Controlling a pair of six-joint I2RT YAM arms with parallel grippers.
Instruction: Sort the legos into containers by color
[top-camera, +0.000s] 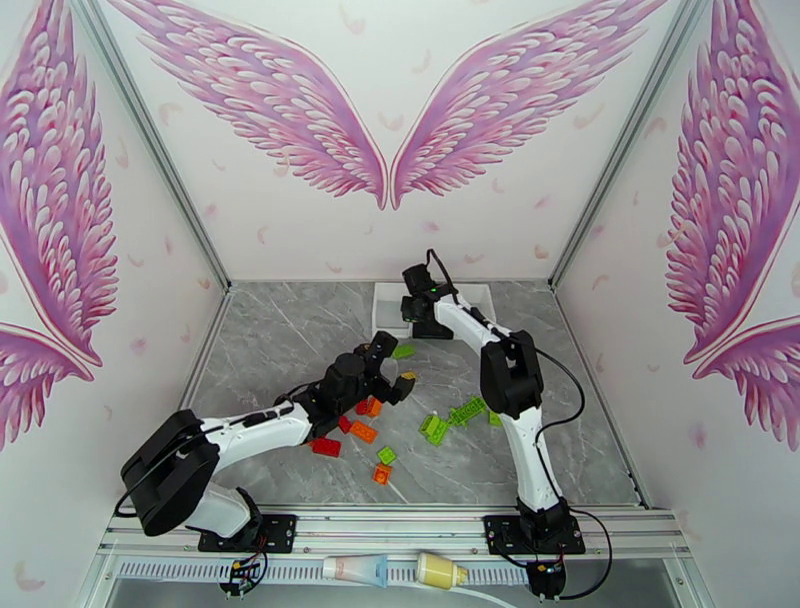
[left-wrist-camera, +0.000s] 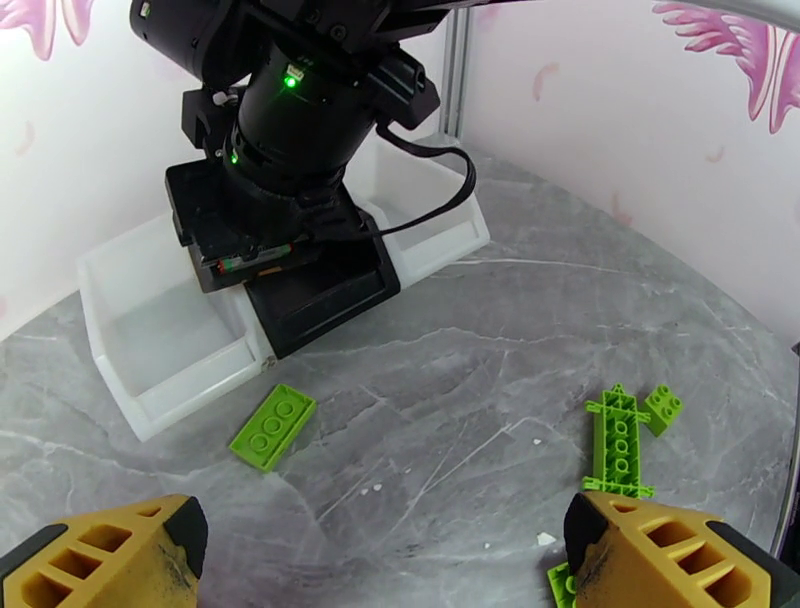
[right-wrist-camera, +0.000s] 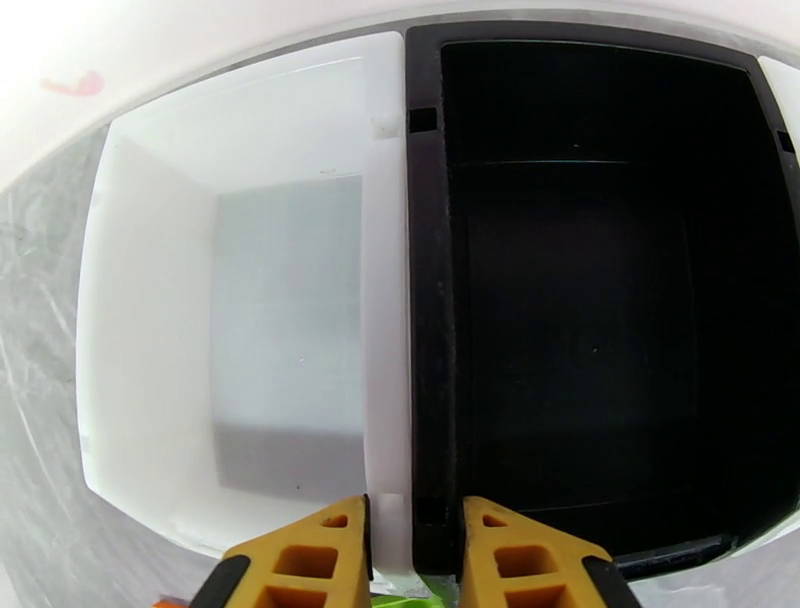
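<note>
The containers (top-camera: 385, 300) stand at the back of the table: a white box (right-wrist-camera: 230, 300) and a black middle box (right-wrist-camera: 600, 280) share a double wall. My right gripper (right-wrist-camera: 415, 520) hovers over that wall, its fingers a little apart. My left gripper (top-camera: 395, 368) hovers open and empty over the table (left-wrist-camera: 390, 550), short of a flat green lego (left-wrist-camera: 272, 425). A long green lego (left-wrist-camera: 620, 445) and a small green one (left-wrist-camera: 662, 408) lie to its right. Red (top-camera: 326, 446), orange (top-camera: 363, 432) and green (top-camera: 433, 428) legos are scattered mid-table.
A second white box (left-wrist-camera: 430, 225) joins the black one on its right. Both boxes in the right wrist view look empty. A tube (top-camera: 355, 570) and a small bottle (top-camera: 440, 572) lie on the front rail. Walls close the table on three sides.
</note>
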